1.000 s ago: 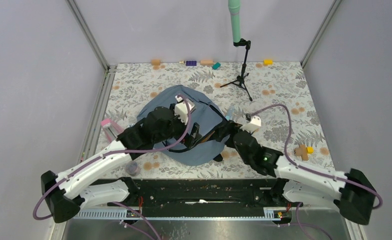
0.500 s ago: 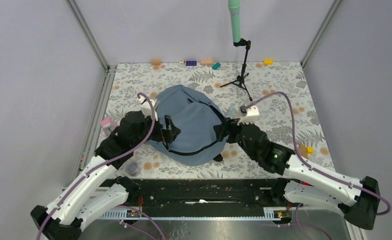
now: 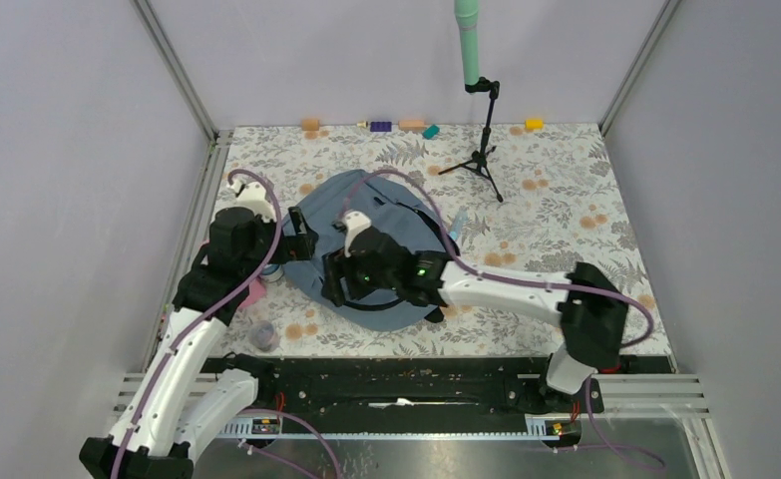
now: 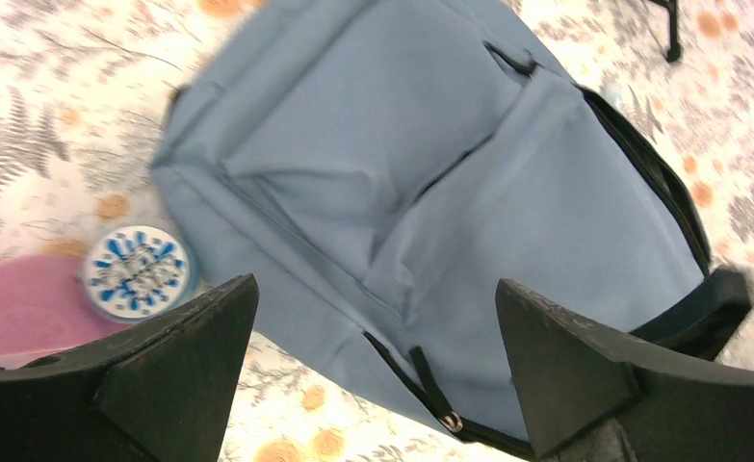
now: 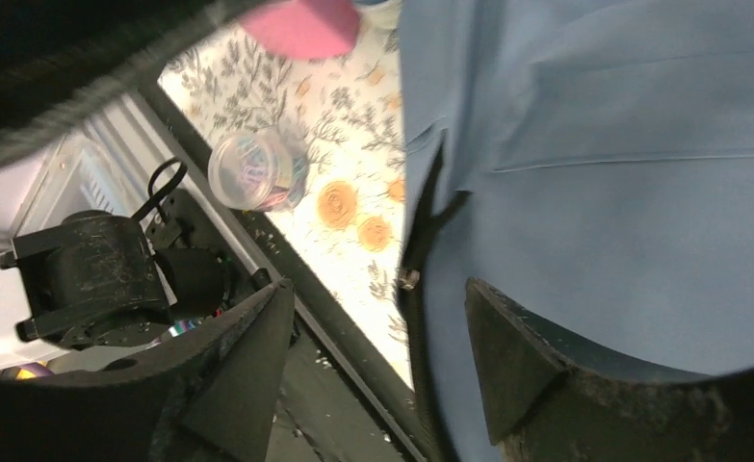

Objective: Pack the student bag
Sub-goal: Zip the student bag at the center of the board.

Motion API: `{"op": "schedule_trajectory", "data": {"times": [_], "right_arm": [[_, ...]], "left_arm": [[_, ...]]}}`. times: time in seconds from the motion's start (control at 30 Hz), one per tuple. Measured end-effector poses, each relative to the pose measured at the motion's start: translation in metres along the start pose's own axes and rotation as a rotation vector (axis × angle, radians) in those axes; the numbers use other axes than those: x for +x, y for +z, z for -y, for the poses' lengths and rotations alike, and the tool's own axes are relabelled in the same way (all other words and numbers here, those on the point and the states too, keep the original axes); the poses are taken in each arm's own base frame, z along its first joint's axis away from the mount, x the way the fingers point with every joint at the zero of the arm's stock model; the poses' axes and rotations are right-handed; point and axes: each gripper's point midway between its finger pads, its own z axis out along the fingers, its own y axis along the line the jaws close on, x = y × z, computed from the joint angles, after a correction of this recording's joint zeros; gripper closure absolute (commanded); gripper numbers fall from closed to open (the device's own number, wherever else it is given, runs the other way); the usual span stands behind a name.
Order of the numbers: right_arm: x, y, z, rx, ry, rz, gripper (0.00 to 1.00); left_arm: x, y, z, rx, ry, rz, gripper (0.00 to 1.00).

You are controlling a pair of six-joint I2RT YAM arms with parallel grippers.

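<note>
- Student bag (image 3: 411,225), where is it?
- It lies flat on the worktop (image 3: 566,200), a bit to the left of the middle. It is soft and grey-blue, and it is the biggest thing there.
- What is the left arm (image 3: 182,344) doing?
- It reaches in from the left side. The left jaws hang over the left part of the bag. They are spread wide and have nothing in them.
- And the right arm (image 3: 506,287)?
- It bends far across to the left, over the near part of the bag. The right jaws are apart too, and they hold nothing. A black zipper (image 5: 416,231) with a little metal pull (image 5: 408,279) shows in the gap between them, but the jaws do not touch it.
- Is the bag zipped shut?
- I cannot tell from here.
- What lies beside the bag?
- A round tin (image 4: 139,272) with a blue and white lid sits just beside the bag's left edge. A pink thing (image 4: 16,308) is right next to the tin. I cannot tell what the pink thing is. A clear tub (image 5: 257,168) with coloured bits inside stands near the front edge of the worktop, close to the bag's near left corner.
- Anything further back?
- A black stand (image 3: 484,160) with a green pole on top stands behind the bag on the right, well apart from it. Small coloured blocks (image 3: 380,126) lie in a row along the far edge of the worktop
</note>
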Motion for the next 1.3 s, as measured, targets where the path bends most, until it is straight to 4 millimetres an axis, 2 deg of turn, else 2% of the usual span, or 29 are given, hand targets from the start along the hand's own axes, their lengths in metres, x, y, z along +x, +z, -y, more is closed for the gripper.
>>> {"op": "schedule_trajectory", "data": {"times": [0.13, 0.3, 0.5, 0.67, 0.93, 1.1, 1.23, 1.3], "right_arm": [[0.03, 0.032, -0.017, -0.027, 0.014, -0.121, 0.39], [0.049, 0.048, -0.01, 0.028, 0.035, -0.199, 0.4], [0.048, 0.048, -0.001, 0.09, 0.054, -0.199, 0.41], [0.05, 0.048, 0.005, 0.125, 0.084, -0.202, 0.5], [0.046, 0.063, 0.008, 0.144, 0.146, -0.203, 0.58], [0.043, 0.069, 0.014, 0.163, 0.185, -0.194, 0.59], [0.042, 0.074, 0.018, 0.176, 0.195, -0.187, 0.74], [0.041, 0.077, 0.019, 0.177, 0.201, -0.184, 0.78]], "left_arm": [[-0.011, -0.009, -0.017, -0.082, 0.032, 0.097, 0.01], [-0.01, -0.012, -0.031, -0.141, 0.053, 0.135, 0.01], [-0.007, -0.01, -0.032, -0.146, 0.056, 0.127, 0.01], [-0.006, -0.01, -0.032, -0.145, 0.056, 0.127, 0.01], [-0.003, -0.008, -0.033, -0.147, 0.057, 0.118, 0.01], [-0.001, -0.008, -0.033, -0.144, 0.057, 0.115, 0.01], [-0.002, -0.009, -0.033, -0.142, 0.057, 0.12, 0.01], [-0.002, -0.009, -0.033, -0.141, 0.057, 0.119, 0.01]]}}
